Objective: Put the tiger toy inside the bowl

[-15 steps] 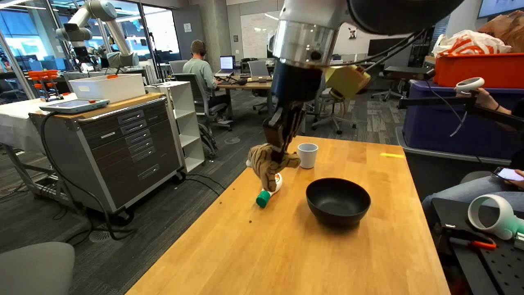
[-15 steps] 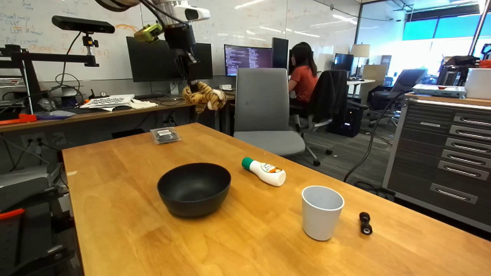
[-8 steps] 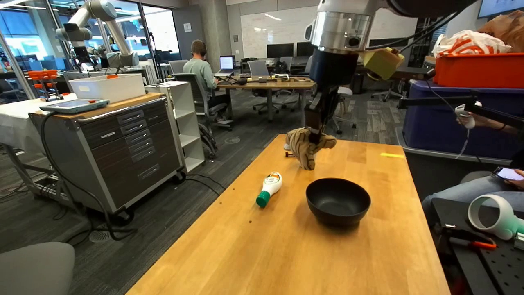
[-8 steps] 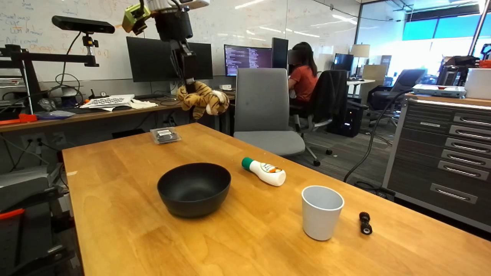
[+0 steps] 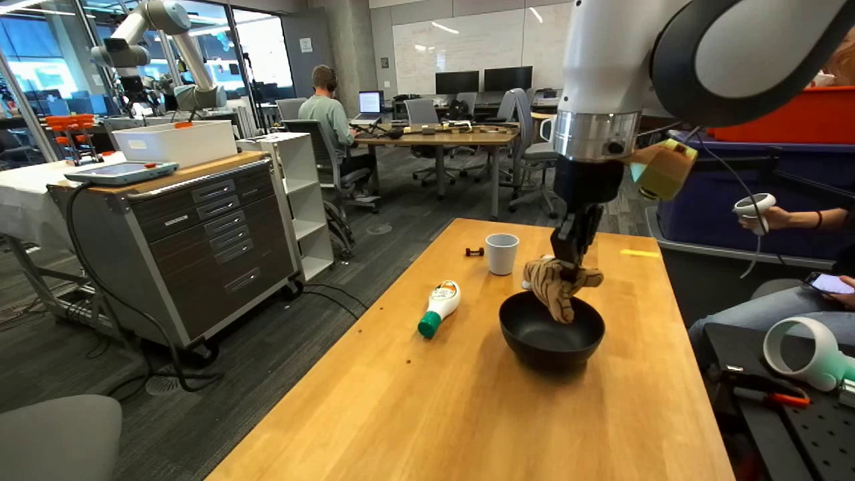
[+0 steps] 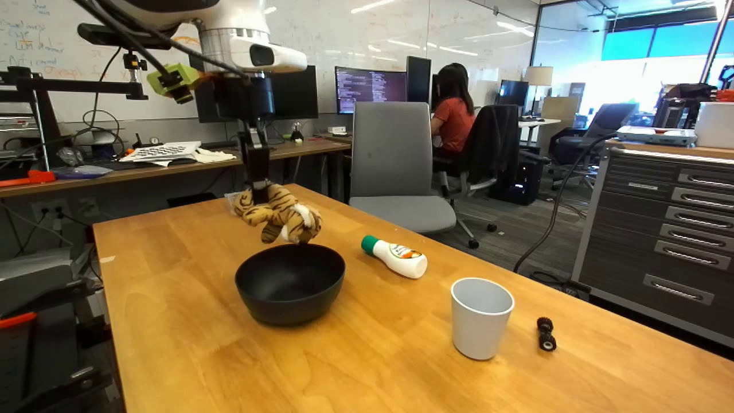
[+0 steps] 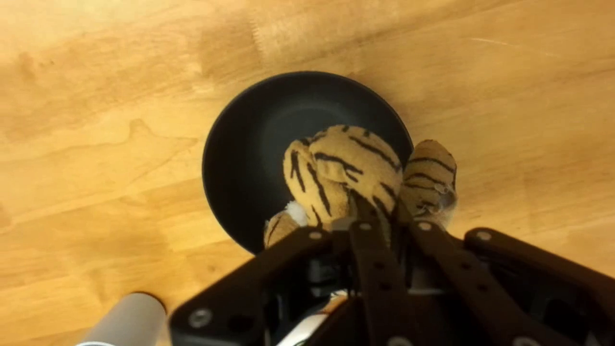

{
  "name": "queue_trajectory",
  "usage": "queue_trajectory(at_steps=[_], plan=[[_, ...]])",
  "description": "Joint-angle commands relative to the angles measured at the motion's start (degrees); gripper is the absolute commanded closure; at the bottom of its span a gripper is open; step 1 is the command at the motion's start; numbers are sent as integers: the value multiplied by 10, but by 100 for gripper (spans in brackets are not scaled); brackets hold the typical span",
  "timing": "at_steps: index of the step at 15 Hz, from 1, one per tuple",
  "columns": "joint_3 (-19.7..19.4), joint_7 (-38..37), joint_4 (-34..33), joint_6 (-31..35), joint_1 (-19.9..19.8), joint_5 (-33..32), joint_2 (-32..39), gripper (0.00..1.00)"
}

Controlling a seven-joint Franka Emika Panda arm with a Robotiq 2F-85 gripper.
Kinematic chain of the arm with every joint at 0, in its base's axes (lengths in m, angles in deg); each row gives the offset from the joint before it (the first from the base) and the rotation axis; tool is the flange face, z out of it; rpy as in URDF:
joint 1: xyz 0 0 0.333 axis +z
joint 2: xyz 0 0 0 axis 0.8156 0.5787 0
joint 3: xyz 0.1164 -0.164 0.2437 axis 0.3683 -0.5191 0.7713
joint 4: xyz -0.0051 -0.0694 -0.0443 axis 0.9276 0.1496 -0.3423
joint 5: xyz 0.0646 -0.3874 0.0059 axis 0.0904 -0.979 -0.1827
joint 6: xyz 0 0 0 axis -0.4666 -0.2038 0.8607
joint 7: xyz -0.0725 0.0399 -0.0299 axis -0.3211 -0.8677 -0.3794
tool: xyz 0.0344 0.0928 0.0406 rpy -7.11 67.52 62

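Note:
The tiger toy, tan with dark stripes, shows in both exterior views (image 5: 553,286) (image 6: 281,211) and in the wrist view (image 7: 353,158). My gripper is shut on its body, in both exterior views (image 5: 570,269) (image 6: 260,198) and the wrist view (image 7: 379,214). The toy hangs above the black bowl, which stands upright on the table in both exterior views (image 5: 549,344) (image 6: 289,295). In the wrist view the toy covers the lower right part of the bowl (image 7: 250,154). Whether the toy touches the rim I cannot tell. The fingertips are partly hidden in the plush.
A white bottle with a green cap (image 5: 443,300) (image 6: 401,260) lies beside the bowl. A grey-white cup (image 5: 502,254) (image 6: 481,321) stands farther off, near a small black dumbbell-shaped piece (image 5: 474,252) (image 6: 546,334). A clear plastic box (image 6: 231,199) is mostly hidden behind the toy.
The gripper carries the tiger toy toward the bowl and lower, from over the table to over the bowl's rim area. The bowl, bottle and cup have not moved.

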State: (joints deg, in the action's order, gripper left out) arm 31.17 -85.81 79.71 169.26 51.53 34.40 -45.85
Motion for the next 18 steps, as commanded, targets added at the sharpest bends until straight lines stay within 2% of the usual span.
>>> queue_trajectory(at_steps=[1, 4, 5, 6, 14, 15, 18], plan=[[-4, -15, 24, 45, -15, -34, 19, 92], [-11, -32, 28, 72, -24, -57, 42, 92], [-14, -40, 27, 79, -26, -60, 48, 66], [-17, -42, 25, 82, -27, -58, 53, 65], [-19, -32, 25, 97, -14, -16, 36, 5], [-16, -29, 25, 96, -10, -6, 28, 1], [2, -5, 27, 84, 9, 38, -14, 0]])
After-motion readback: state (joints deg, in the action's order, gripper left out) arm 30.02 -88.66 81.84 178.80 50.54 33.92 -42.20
